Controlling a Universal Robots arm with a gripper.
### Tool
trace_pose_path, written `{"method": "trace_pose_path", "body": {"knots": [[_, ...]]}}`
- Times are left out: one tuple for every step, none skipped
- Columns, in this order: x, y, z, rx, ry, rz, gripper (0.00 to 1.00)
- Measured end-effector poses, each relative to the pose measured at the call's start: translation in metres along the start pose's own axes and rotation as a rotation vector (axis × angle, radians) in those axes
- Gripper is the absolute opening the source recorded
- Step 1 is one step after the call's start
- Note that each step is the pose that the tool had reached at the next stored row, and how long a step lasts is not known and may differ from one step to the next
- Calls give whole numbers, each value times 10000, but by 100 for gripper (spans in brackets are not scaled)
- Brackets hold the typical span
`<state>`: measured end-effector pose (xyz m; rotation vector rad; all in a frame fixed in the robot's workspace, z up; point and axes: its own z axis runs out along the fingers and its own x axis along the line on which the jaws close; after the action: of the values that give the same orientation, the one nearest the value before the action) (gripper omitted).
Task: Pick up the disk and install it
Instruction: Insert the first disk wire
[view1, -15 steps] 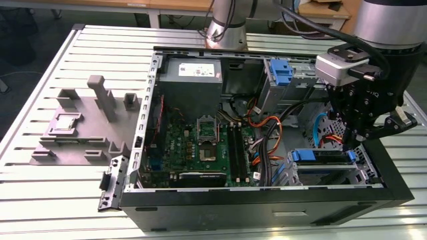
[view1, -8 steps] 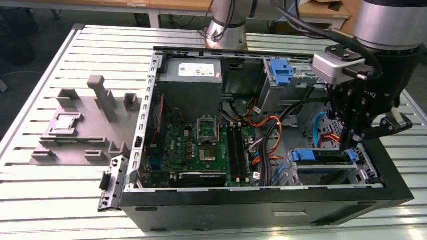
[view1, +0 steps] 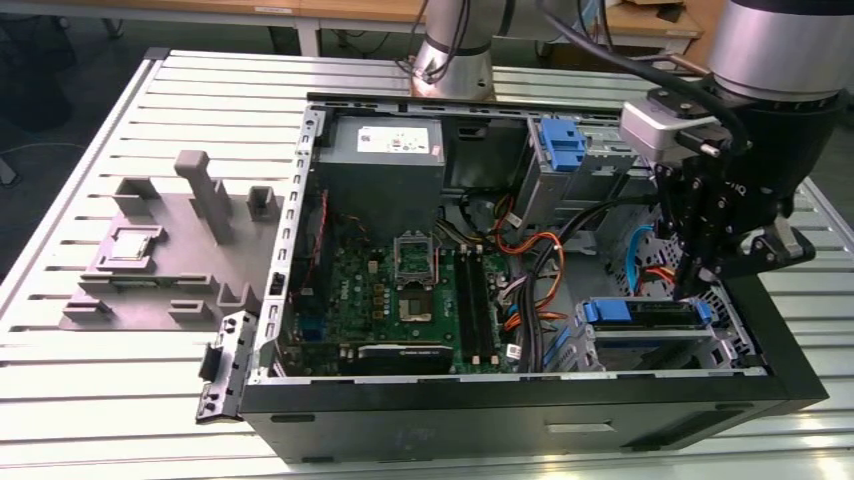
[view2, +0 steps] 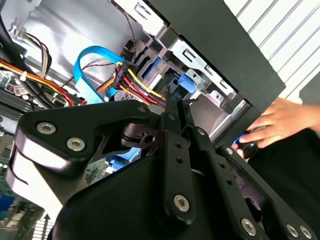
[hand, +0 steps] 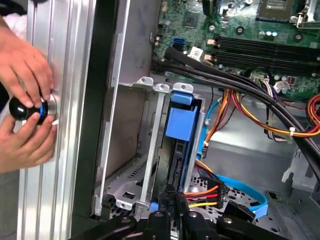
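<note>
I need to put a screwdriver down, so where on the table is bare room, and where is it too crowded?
Bare slats of the table lie at the exterior view's left, nearer the camera than the grey fixture, and also beyond it. Crowded: the case corner where the gripper hangs at the disk among cables.

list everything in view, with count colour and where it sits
open black computer case: one, black, on the table
slatted metal table: one, silver, under the case
green motherboard: one, green, inside the case
grey power-supply box: one, grey, white label, case's far end
flat disk in blue plastic bracket: one, blue-edged, in the drive bay
upright blue plastic latch: one, blue, case's far end
loose cables: several, orange, yellow, red, light blue, beside the bay
grey moulded fixture: one, grey, table, exterior view's left
black round knob: one, black, outside the case
person's hands: two, around the knob
black gripper: one, black, by the disk
</note>
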<state>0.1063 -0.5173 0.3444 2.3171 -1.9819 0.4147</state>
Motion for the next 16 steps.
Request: {"method": "trace_pose_path", "body": {"knots": [[0, 0, 1, -28, 13, 104, 17], [0, 0, 1, -56, 26, 207, 17], [-1, 0, 2, -83, 39, 305, 17], [-1, 0, 3, -111, 51, 407, 17], [-1, 0, 4, -134, 64, 495, 17], [-1, -1, 6, -153, 72, 562, 17], [-1, -6, 10, -164, 75, 599, 17], [-1, -13, 15, -174, 77, 618, 17], [0, -24, 20, -183, 78, 630, 17], [0, -35, 26, -190, 77, 640, 17], [1, -45, 31, -196, 77, 653, 17], [0, -51, 37, -206, 73, 668, 17], [0, -53, 40, -219, 64, 690, 17], [-1, -52, 43, -235, 46, 719, 17], [-1, -52, 45, -252, 15, 757, 17], [-2, -52, 47, -265, -35, 796, 17]]}}
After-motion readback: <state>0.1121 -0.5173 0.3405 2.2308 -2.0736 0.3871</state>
